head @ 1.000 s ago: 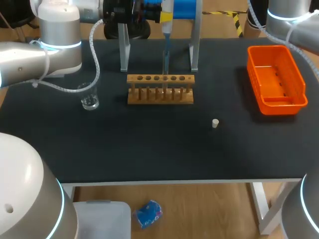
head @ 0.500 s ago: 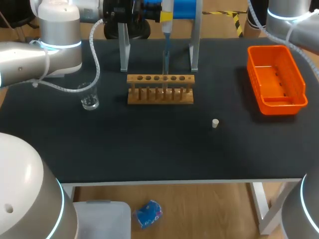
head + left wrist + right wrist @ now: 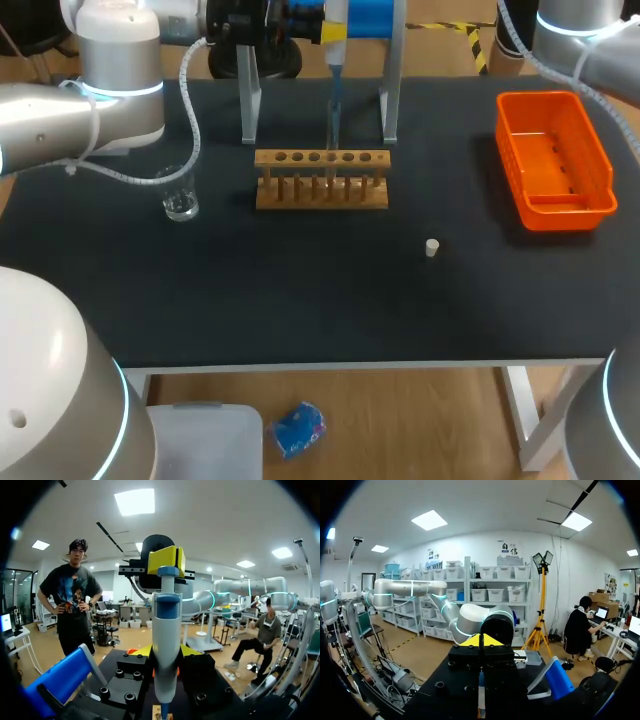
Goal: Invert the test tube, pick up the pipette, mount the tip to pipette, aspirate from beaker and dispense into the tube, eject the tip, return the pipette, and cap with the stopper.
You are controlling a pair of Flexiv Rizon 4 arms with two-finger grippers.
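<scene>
Left pincer [image 3: 167, 652] pinches the upright pipette [image 3: 166, 625] (its tip near the wooden rack [image 3: 321, 190]); right pincer [image 3: 480, 641] pressed together

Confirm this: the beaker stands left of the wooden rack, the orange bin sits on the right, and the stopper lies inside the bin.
Wrong on the stopper: the head view shows it on the table, apart from the orange bin, not inside it. The beaker does stand left of the wooden rack, with the bin on the right.
</scene>
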